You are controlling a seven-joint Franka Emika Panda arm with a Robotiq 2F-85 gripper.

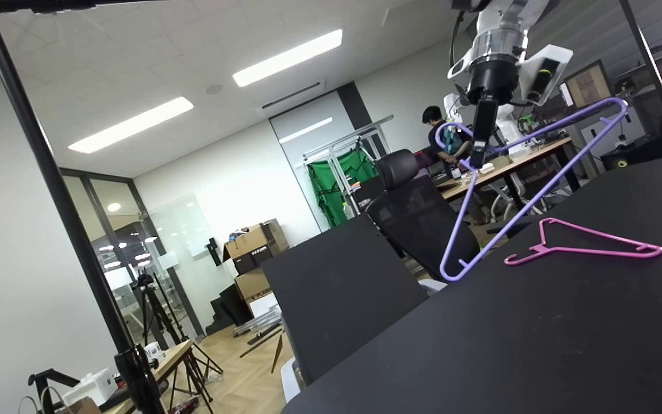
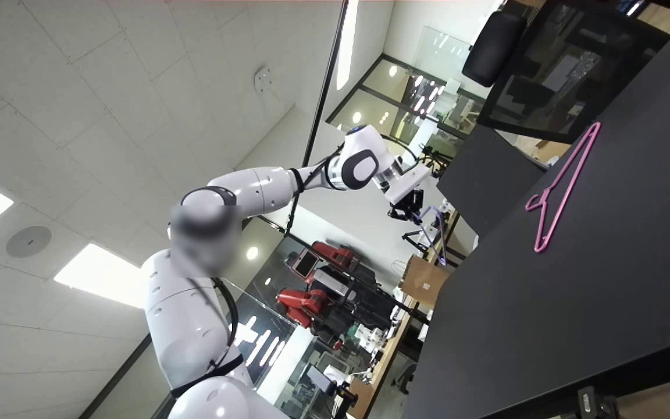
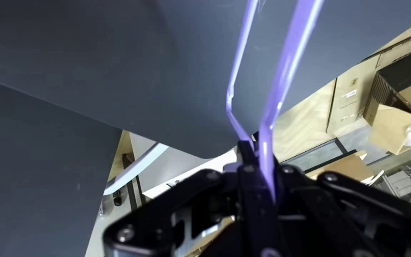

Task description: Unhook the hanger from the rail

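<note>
Fingers [image 1: 484, 129] pinch purple hanger [image 3: 287, 67]; black table [image 1: 538, 345] bears pink hanger [image 1: 601, 251]; ceiling [image 1: 193, 52] lit.

Black table [image 1: 538, 345]; pink hanger [image 1: 595, 251] flat on it

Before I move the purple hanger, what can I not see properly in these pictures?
Neck of the lavender hanger: in an exterior view, mostly covered by the end effector.
Far part of this hanger: in the wrist view, cut off by the top edge.
Arm section: in an exterior view, blurred by a square patch.
Black overhead bar: in an exterior view, cut off by the top edge.
</note>
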